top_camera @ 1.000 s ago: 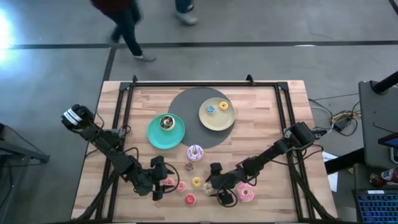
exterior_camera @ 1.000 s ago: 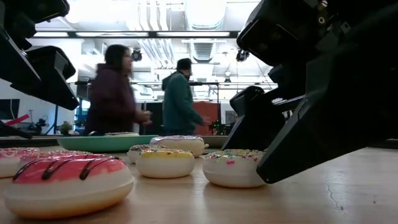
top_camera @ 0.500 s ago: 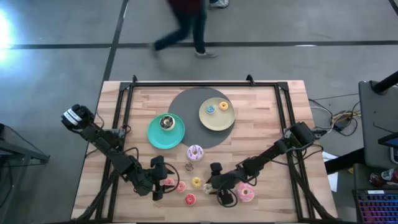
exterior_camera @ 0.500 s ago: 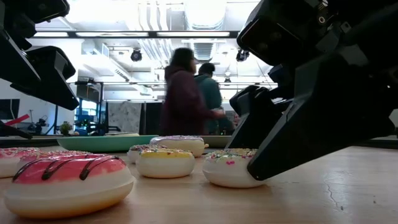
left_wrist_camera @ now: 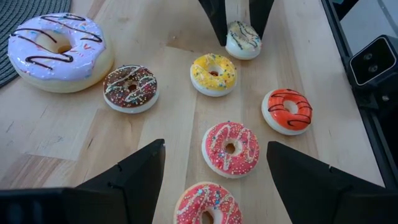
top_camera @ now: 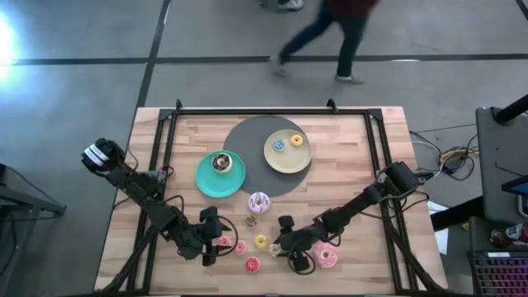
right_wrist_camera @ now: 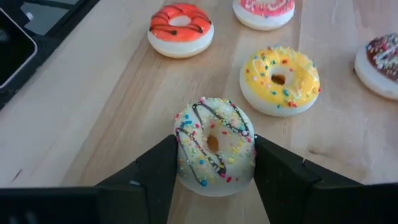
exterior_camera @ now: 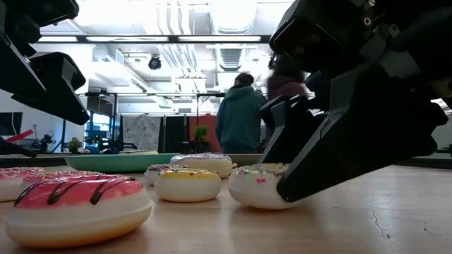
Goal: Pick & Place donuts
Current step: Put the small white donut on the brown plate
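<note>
Several small toy donuts lie flat on the wood near the table's front edge: a yellow one point(right_wrist_camera: 280, 79), a red-iced one point(right_wrist_camera: 181, 28), a brown one point(left_wrist_camera: 130, 88) and two pink ones point(left_wrist_camera: 231, 148). A large white-lilac donut point(top_camera: 259, 202) lies farther back, and a large pink one point(top_camera: 326, 256) lies beside my right arm. My right gripper point(right_wrist_camera: 214, 143) is shut on a tiny white donut point(right_wrist_camera: 214, 146) with dark drizzle. My left gripper point(left_wrist_camera: 214, 149) hangs open above the pink ones, touching nothing. My right gripper pinches the white donut by two opposite sides of its outer rim point(right_wrist_camera: 184, 155) between its two fingers point(right_wrist_camera: 155, 169). The fingers slant down from the table's right side. The donut lies flat with its underside point(exterior_camera: 254, 203) on the wood.
A pale-yellow plate point(top_camera: 287, 162) sits on a dark round mat point(top_camera: 247, 136) at mid-table, holding two small donuts, and a teal plate at the mat's left edge, mostly on the wood, holds one donut. A black frame point(top_camera: 165, 132) edges the table. People walk on the floor beyond the far edge.
My right gripper's fingers have closed in on the white donut from both sides and taken hold of it; the donut has slid slightly on the wood. People have walked past behind the table.
</note>
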Robot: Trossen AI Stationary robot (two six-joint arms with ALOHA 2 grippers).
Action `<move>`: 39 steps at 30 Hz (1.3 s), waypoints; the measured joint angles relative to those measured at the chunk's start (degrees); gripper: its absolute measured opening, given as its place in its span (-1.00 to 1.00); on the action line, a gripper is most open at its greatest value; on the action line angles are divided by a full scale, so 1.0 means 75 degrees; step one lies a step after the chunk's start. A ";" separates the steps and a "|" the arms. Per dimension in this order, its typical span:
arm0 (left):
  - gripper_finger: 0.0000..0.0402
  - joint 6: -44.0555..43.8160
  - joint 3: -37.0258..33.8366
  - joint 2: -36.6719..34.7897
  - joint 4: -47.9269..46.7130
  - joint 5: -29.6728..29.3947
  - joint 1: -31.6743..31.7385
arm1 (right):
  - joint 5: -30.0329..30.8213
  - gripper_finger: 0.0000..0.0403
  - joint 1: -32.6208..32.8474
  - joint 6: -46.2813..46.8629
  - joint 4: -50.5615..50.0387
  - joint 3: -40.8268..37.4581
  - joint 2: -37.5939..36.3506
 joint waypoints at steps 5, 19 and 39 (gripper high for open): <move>0.28 0.0000 0.0000 0.0000 0.0001 0.0002 0.0000 | -0.0002 -0.09 -0.0022 -0.0127 -0.0125 0.0000 -0.0272; 0.28 0.0101 -0.0006 0.0000 0.0000 0.0003 0.0002 | 0.0595 -0.08 -0.0649 -0.0500 -0.2783 -0.0020 -0.2115; 0.28 0.0376 -0.0012 0.0000 -0.0146 -0.0123 0.0003 | 0.0564 -0.10 -0.4153 -0.1626 -0.3821 -0.1529 -0.4783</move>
